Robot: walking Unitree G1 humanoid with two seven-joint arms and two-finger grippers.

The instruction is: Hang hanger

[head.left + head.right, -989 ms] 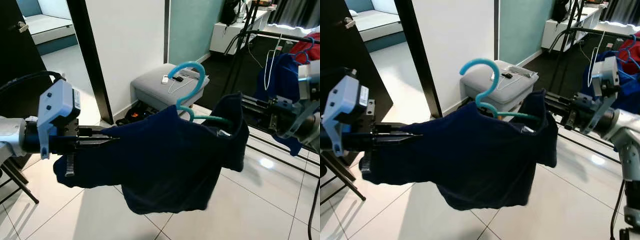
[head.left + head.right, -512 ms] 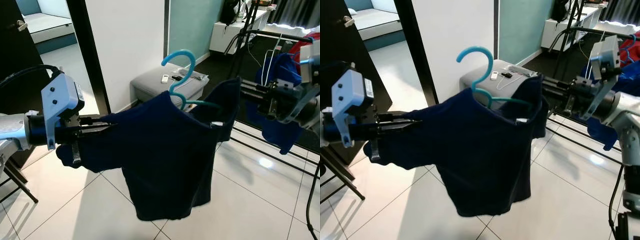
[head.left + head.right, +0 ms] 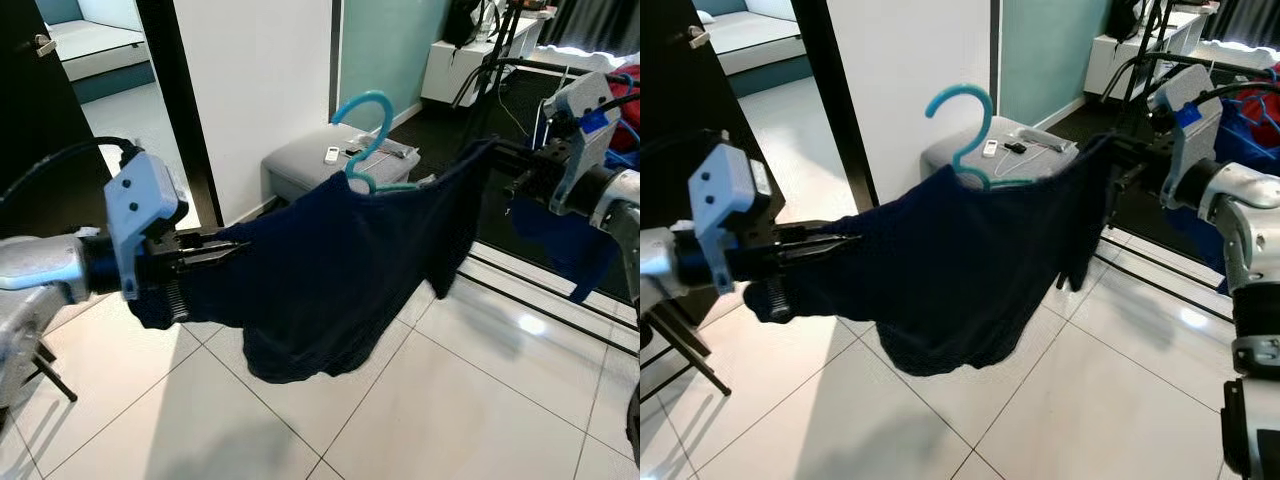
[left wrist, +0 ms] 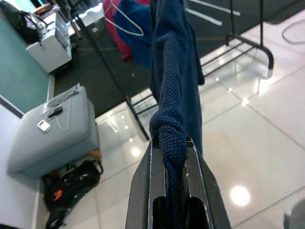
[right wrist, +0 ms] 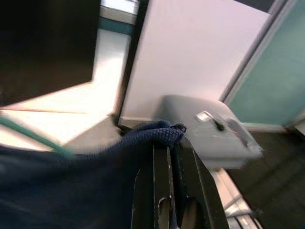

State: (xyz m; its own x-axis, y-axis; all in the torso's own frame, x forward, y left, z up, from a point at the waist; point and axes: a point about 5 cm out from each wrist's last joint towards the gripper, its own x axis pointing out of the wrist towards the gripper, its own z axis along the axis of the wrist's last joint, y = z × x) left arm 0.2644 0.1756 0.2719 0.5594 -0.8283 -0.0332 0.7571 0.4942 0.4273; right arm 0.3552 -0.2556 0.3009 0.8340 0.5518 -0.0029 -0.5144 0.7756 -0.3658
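A dark navy knit garment (image 3: 320, 260) is stretched in the air between my two grippers, with a teal plastic hanger (image 3: 368, 135) threaded through it and its hook sticking up at the middle. My left gripper (image 3: 235, 257) is shut on the garment's left end, its fingers (image 4: 143, 191) pinching bunched knit. My right gripper (image 3: 498, 160) is shut on the garment's right end, the fabric (image 5: 157, 136) clamped between its fingers (image 5: 162, 191). A black clothes rack (image 3: 560, 70) with hung blue and red clothes stands behind the right arm.
A grey padded ottoman (image 3: 335, 165) with small items on top stands behind the garment by a white wall (image 3: 255, 90). A black bag (image 4: 71, 186) lies at its foot. A dark door frame (image 3: 175, 110) is at the left. The floor is glossy white tile (image 3: 450, 400).
The right gripper has pulled to the right, drawing the garment tauter and lifting its hanging hem. The hanger has stayed about where it was. The left gripper has shifted a little right.
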